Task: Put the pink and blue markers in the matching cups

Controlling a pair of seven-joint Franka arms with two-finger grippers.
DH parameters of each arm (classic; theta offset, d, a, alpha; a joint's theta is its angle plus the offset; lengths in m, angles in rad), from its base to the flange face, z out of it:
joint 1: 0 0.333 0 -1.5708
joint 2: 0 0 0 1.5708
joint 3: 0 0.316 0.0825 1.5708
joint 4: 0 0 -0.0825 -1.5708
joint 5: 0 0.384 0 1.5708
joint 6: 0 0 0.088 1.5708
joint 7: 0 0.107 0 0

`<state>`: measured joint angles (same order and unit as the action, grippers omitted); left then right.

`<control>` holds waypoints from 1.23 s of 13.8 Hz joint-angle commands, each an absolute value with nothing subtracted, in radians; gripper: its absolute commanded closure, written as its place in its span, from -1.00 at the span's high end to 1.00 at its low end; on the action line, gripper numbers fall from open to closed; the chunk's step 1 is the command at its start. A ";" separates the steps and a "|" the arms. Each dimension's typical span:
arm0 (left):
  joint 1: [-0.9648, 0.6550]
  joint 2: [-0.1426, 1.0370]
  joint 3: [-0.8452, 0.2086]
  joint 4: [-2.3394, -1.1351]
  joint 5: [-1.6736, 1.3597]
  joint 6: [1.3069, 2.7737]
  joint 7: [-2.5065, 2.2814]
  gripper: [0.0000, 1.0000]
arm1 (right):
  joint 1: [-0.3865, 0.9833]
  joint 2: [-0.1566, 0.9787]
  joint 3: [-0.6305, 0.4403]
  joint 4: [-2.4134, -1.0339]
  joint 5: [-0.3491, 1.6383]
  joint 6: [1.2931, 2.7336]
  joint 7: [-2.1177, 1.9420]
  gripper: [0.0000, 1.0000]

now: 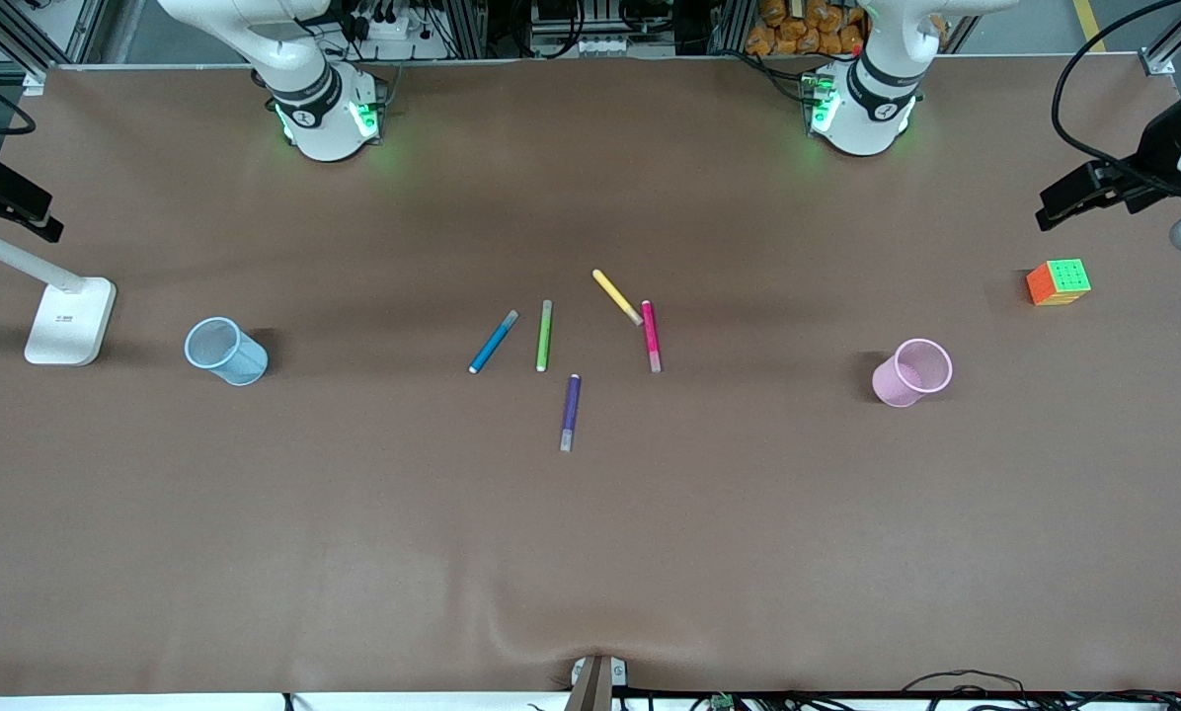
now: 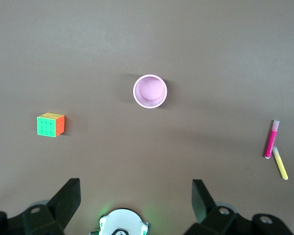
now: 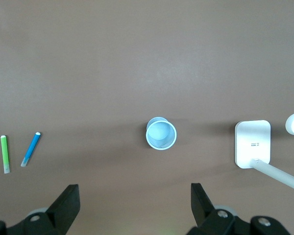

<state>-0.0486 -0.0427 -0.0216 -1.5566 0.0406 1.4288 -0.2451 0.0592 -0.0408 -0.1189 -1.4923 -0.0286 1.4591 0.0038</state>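
Observation:
The pink marker (image 1: 651,336) (image 2: 271,139) and the blue marker (image 1: 493,342) (image 3: 31,149) lie flat among other pens at the table's middle. The pale pink mesh cup (image 1: 912,371) (image 2: 150,91) stands upright toward the left arm's end. The light blue mesh cup (image 1: 225,351) (image 3: 161,133) stands toward the right arm's end. High over the table by its own base, my left gripper (image 2: 135,188) is open and empty, looking down on the pink cup. My right gripper (image 3: 134,191) is likewise open and empty, high above the blue cup's area. Both grippers show in the front view.
A green pen (image 1: 544,336), a yellow pen (image 1: 616,296) touching the pink marker's end, and a purple pen (image 1: 570,412) lie by the markers. A colour cube (image 1: 1058,282) sits near the pink cup. A white lamp base (image 1: 70,321) stands beside the blue cup.

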 commanded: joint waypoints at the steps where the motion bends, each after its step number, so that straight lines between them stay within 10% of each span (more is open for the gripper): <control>1: -0.057 -0.021 -0.032 -1.522 0.040 1.404 -0.233 1.00 | 0.041 -0.044 -0.106 -1.497 -0.032 1.460 0.009 1.00; 17: -0.052 -0.015 -0.066 -1.517 0.037 1.405 -0.233 1.00 | 0.032 -0.043 -0.106 -1.499 -0.031 1.459 0.008 1.00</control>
<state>-0.0592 -0.0281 -0.0642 -1.5390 0.0405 1.4262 -0.2432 0.0521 -0.0395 -0.1193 -1.4924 -0.0285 1.4589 0.0042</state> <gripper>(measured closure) 0.000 0.000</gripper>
